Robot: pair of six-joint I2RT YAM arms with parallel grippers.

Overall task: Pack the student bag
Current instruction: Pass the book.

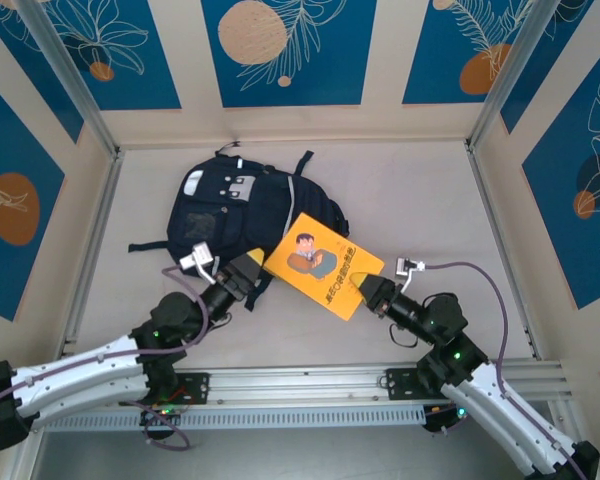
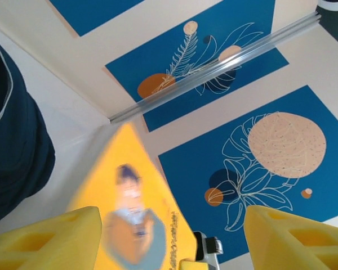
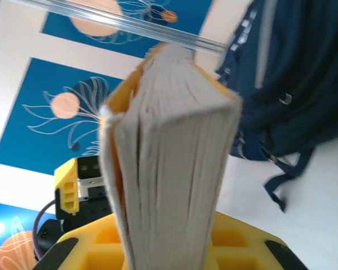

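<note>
- The student bag (image 1: 225,215) lies flat on the surface (image 1: 420,190), left of centre and toward the far wall, with its straps spread to either side.
- The yellow book (image 1: 325,265) is held at a tilt just beside the bag's near right edge; in the top view its upper corner overlaps the bag.
- The right tool (image 1: 370,292) is clenched on the book's lower edge, with the page block between its fingers.
- The left tool (image 1: 248,272) is released, its fingers wide apart at the book's left corner.
</note>
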